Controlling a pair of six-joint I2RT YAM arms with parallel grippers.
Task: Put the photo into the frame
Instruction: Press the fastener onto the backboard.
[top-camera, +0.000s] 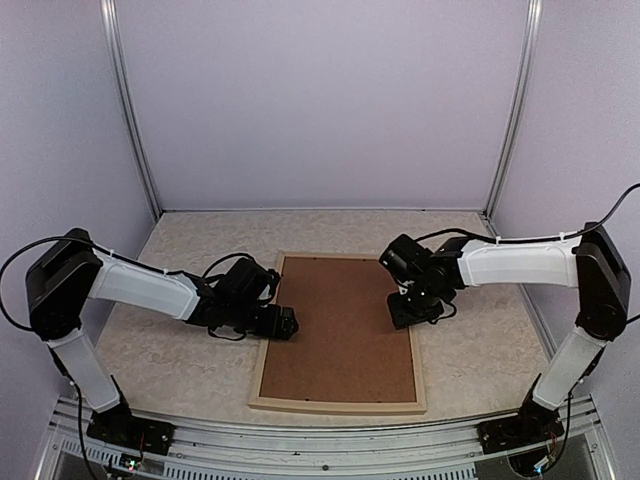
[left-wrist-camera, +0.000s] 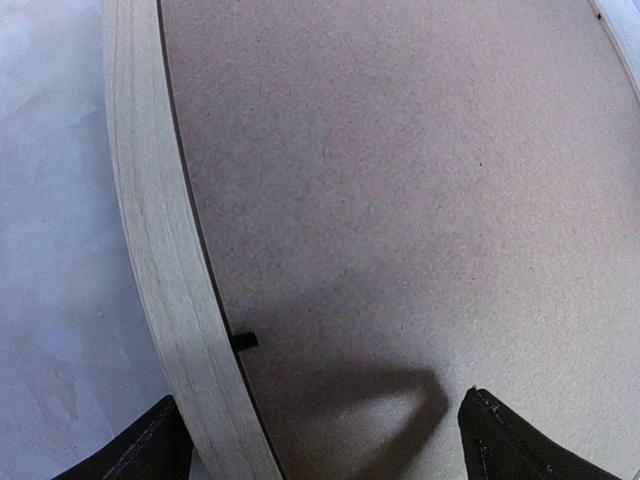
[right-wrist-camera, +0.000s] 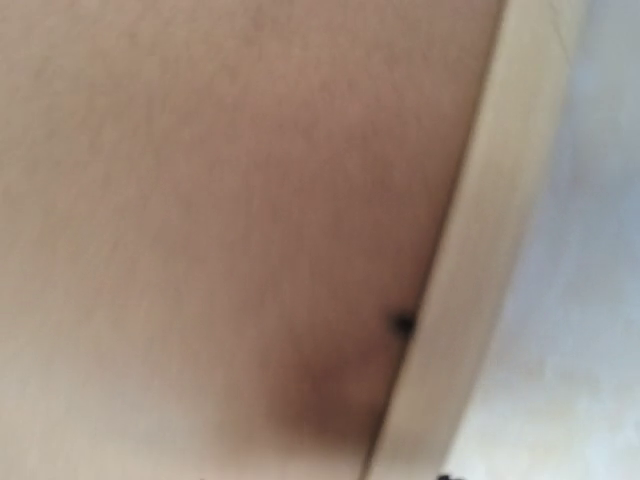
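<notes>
Your frame (top-camera: 335, 405) lay flat at the middle of the table (top-camera: 190, 245), its long sides running from 12 to 6 o'clock. The brown backing board (top-camera: 340, 330) filled its opening, so only the back showed.

Your left gripper (top-camera: 288, 322) sat at the frame's 9 o'clock side, low over the long rail and pointing toward 3 o'clock. In the left wrist view its fingers (left-wrist-camera: 510, 445) were spread wide. One was over the table outside the rail and the other over the board, with the pale wood rail passing between them. A small black tab (left-wrist-camera: 245, 341) stuck out from the rail's inner edge onto the board, just ahead of the fingers.

Your right gripper (top-camera: 412, 312) hung over the board at the frame's 3 o'clock side, just inside that rail and roughly level with the left one. The right wrist view was blurred and very close. It showed the board, the rail, a dark tab (right-wrist-camera: 403, 323) at the rail's inner edge, and bare table toward 3 o'clock. You could not tell from these views whether the right jaws were spread or pressed together, or whether they touched anything.
</notes>
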